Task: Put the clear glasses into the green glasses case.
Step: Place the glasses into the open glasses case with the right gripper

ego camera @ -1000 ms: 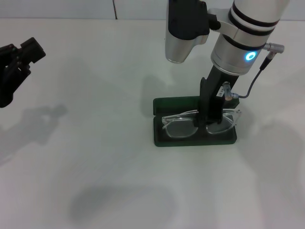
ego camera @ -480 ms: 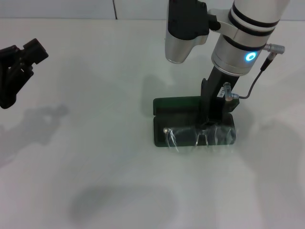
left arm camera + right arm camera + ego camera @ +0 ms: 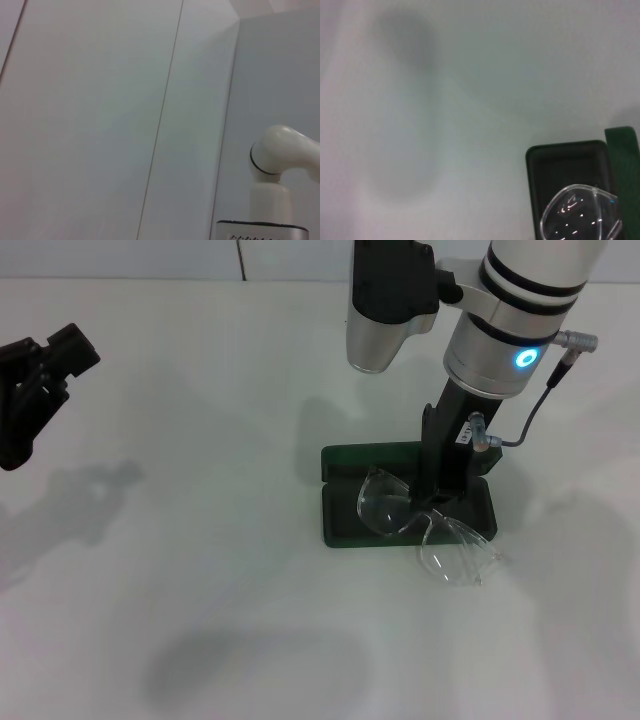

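Observation:
The green glasses case lies open on the white table, its lid flat behind it. The clear glasses lie skewed across it. One lens rests inside the case, while the other lens hangs over the front right corner onto the table. My right gripper stands upright over the middle of the case, nearly closed, just behind the glasses' bridge. The right wrist view shows the case's dark lining, the lid edge and one clear lens. My left gripper is parked far left.
The white table stretches bare around the case, with arm shadows on its front part. A white wall seam runs along the back. The left wrist view shows only wall panels and a white arm joint.
The glasses were upright in the right gripper over the case, then tipped forward and slid. They now lie diagonally, half out of the case. Neither arm has visibly moved.

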Available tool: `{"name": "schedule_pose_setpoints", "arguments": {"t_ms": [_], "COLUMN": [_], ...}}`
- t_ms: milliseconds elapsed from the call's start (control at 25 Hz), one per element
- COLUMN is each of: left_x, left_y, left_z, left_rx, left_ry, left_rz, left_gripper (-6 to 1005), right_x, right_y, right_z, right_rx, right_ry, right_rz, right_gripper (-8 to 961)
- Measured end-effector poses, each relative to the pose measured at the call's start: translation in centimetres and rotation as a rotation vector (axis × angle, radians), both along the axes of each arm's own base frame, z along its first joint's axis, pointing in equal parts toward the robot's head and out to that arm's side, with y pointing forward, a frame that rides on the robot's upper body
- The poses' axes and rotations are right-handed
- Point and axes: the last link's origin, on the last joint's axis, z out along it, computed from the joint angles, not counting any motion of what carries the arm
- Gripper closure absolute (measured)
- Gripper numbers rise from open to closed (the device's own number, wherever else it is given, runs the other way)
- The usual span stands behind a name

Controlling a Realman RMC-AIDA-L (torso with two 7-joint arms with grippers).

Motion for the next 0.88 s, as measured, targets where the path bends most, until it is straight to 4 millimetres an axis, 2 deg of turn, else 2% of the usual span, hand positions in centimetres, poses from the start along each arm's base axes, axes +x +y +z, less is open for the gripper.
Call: {"name": "schedule_pose_setpoints", "arguments": {"t_ms": [240, 600, 880], "left_x": [-0.1, -0.1, 0.0], "left_y": [-0.1, -0.1, 0.0], "left_z": [0.1, 0.1, 0.0], "left_rx": [0.002, -0.002, -0.007], "left_ry": [-0.003, -0.003, 0.007], "left_rz": [0.003, 0.001, -0.006], "left_gripper": [916, 915, 915], "right_x": [-0.3, 0.7, 0.8], "right_y": [-0.7, -1.6, -1.3], "right_z": [0.4, 0.8, 0.4], "right_rx": [-0.023, 0.005, 0.067], "right_ry": [-0.005, 0.007, 0.035], "right_rz": [-0.033, -0.135, -0.205], "right_gripper": [858, 857, 783]}}
